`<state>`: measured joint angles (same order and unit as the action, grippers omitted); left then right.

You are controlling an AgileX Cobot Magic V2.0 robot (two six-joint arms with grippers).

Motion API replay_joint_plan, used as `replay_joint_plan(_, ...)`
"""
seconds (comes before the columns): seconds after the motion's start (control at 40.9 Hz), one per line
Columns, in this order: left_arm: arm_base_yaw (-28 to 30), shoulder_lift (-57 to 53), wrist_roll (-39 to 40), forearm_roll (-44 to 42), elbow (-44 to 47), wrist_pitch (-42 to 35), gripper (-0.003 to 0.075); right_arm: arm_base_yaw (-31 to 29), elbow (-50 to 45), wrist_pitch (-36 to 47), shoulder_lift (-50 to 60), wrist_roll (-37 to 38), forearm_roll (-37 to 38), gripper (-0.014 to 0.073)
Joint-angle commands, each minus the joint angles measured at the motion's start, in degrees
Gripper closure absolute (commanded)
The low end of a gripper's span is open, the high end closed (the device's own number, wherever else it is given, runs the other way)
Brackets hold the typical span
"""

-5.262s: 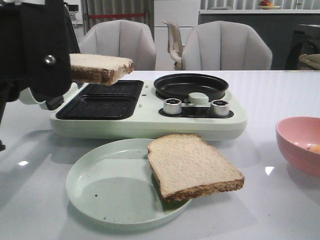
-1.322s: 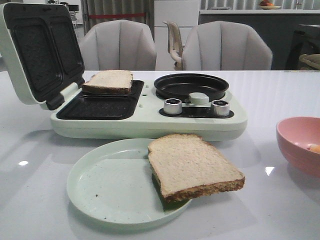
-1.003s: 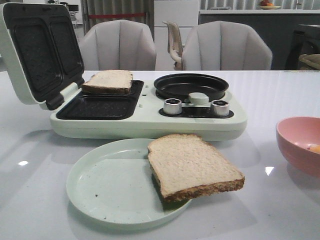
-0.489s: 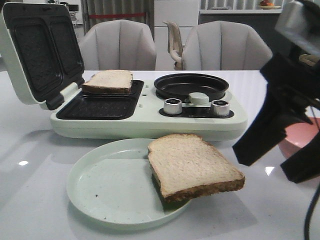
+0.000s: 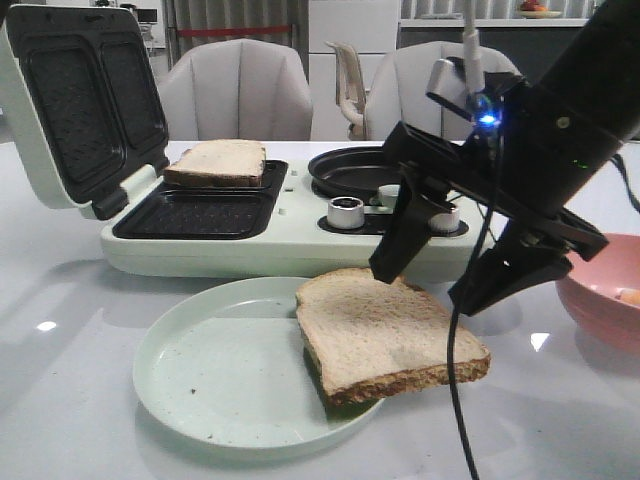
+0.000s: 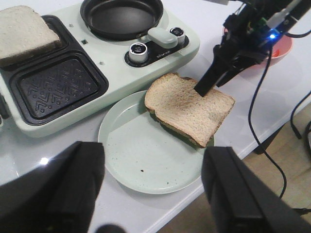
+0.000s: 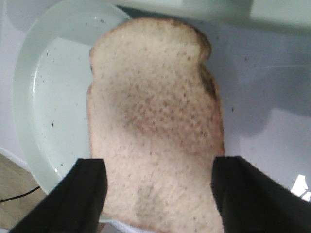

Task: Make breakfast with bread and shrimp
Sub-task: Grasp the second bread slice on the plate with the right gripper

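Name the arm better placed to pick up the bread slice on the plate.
Right. The right gripper hangs open directly above the bread slice on the plate; the left gripper is open but farther away, over the table edge.

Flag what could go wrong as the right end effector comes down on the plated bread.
The bread slice overhangs the plate rim, so a push from the open right end effector might tip it onto the table. A one-edge grasp could bend or tear the slice. The dangling cable hangs close and could drag it.
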<state>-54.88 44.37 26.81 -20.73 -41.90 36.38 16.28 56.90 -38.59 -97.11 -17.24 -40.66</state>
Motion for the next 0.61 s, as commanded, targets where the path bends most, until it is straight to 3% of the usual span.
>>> replay_joint_plan(0.0, -0.31, -0.37, 0.18, -1.1, -1.49, -4.24, 0.023, -0.13, 4.71, -0.49, -0.33, -0.88, 0.68, 0.0036)
replay_joint_plan(0.587, -0.31, -0.37, 0.18, -1.37, -1.49, -4.24, 0.023, -0.19, 9.73, -4.46, -8.12, -0.88, 1.44, 0.0055)
